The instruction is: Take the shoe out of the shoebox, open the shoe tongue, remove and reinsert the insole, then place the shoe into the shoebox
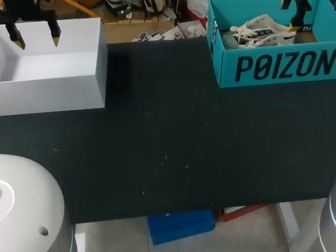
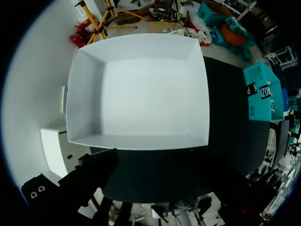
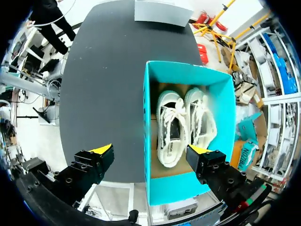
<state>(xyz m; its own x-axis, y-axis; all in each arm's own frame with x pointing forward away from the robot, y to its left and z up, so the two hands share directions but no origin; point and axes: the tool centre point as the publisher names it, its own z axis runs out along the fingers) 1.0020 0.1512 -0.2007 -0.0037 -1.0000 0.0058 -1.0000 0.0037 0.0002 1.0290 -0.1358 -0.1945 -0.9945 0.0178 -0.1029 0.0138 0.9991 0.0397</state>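
Above the teal shoebox [image 3: 225, 94] right gripper [image 3: 150, 150] is wide open: centre on one white sneaker [image 3: 170, 127], clear the wall, pinch its sides; left gripper [image 1: 35, 39] also wide

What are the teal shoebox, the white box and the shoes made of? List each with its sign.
Teal shoebox: likely cardboard, matte printed outside, bare brown floor inside.
White box: probably coated card, smooth matte walls, crisp folded corners.
Shoes: seemingly off-white fabric uppers with woven laces; exact textile unclear.
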